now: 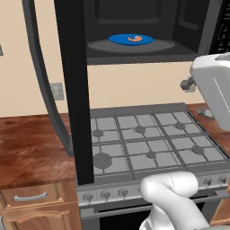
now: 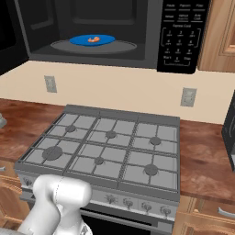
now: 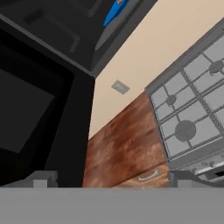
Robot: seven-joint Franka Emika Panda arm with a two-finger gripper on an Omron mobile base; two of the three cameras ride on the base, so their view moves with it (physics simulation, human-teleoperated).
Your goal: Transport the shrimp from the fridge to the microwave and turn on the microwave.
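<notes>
The shrimp [image 1: 134, 38] [image 2: 95, 39], a small curled orange piece, lies on the blue plate [image 1: 117, 40] [image 2: 80, 41] on the grey turntable inside the black microwave [image 1: 134, 58] [image 2: 181, 36]. The microwave door [image 1: 74, 90] [image 3: 35, 109] stands swung open to the left, its edge hanging over the stove's left side. In the hand view my gripper [image 3: 113, 179] is open, its two dark fingertips [image 3: 41, 179] wide apart with nothing between them, facing the open door's edge from below and outside the oven. The fridge is out of view.
A grey gas stove [image 1: 148, 139] [image 2: 110, 147] with knobs sits directly under the microwave. Wooden countertops [image 1: 31, 148] [image 2: 206, 156] flank it, with a drawer [image 1: 31, 195] below the left one. Wall outlets [image 1: 57, 91] [image 2: 188, 97] are on the beige backsplash.
</notes>
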